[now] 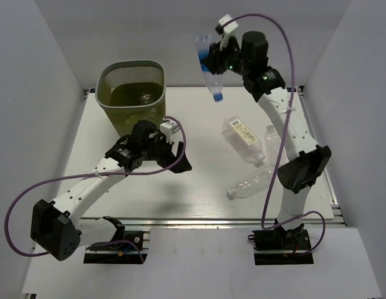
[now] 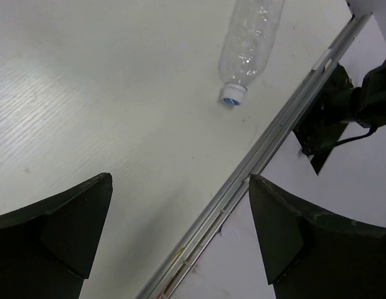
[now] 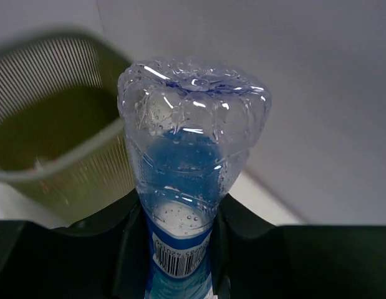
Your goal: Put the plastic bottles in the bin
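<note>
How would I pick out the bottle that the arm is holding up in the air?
Find the olive-green bin at the table's far left, then look right of it, above the far edge. There the right gripper grips a clear bottle with its cap pointing down. It alone is off the table and wears a blue label; the other bottles lie flat below.

The bin (image 1: 131, 93) was seen in olive green, its sides finely perforated. A blue label and cap were shown on the raised bottle (image 1: 211, 78), a cream label on a lying bottle (image 1: 242, 138).
</note>
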`<action>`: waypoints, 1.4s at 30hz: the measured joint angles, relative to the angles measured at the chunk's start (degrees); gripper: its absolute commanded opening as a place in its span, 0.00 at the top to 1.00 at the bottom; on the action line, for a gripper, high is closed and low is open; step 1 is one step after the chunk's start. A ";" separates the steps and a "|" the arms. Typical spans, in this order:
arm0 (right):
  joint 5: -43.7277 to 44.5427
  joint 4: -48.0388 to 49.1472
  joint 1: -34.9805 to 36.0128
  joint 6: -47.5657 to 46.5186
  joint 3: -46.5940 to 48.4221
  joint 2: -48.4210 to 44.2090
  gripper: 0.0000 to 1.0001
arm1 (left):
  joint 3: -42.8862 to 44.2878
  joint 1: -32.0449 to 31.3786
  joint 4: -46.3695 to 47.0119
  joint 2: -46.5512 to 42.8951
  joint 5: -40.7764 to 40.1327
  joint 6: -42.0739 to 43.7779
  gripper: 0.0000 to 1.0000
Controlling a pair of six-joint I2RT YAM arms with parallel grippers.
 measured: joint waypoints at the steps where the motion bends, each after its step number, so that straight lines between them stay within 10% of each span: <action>1: -0.57 3.56 0.07 0.92 1.03 -1.01 0.93 | -0.55 -0.74 0.17 0.39 0.09 -0.44 0.00; 15: -8.98 47.30 12.13 20.48 13.88 17.49 0.91 | -11.39 -7.96 9.09 7.67 -1.40 -6.80 0.00; 17: -8.28 48.04 14.53 20.33 13.88 20.37 0.80 | -12.26 -8.48 10.86 7.61 -1.09 -8.22 0.00; 20: -6.97 48.46 17.64 19.82 13.86 23.50 0.19 | -12.39 -9.66 12.87 7.48 -1.11 -9.46 0.00; 23: -5.79 48.92 19.26 17.99 13.49 24.41 0.13 | -11.41 -11.61 13.16 7.48 -1.40 -9.25 0.03; 29: -3.61 46.66 17.64 9.64 10.82 20.59 0.19 | 1.77 -17.25 12.63 16.92 -2.84 -4.74 0.07; 33: 1.44 35.01 13.97 3.48 8.70 12.39 1.00 | 10.38 -21.88 12.94 25.94 -5.38 -0.57 0.03; 39: 12.55 15.96 -3.85 3.04 -0.94 -6.84 0.98 | 18.27 -26.49 13.55 36.89 -7.65 4.11 0.00; 42: 14.82 6.71 -18.25 4.72 -6.01 -13.03 0.75 | 19.93 -27.98 14.10 40.35 -8.87 5.51 0.00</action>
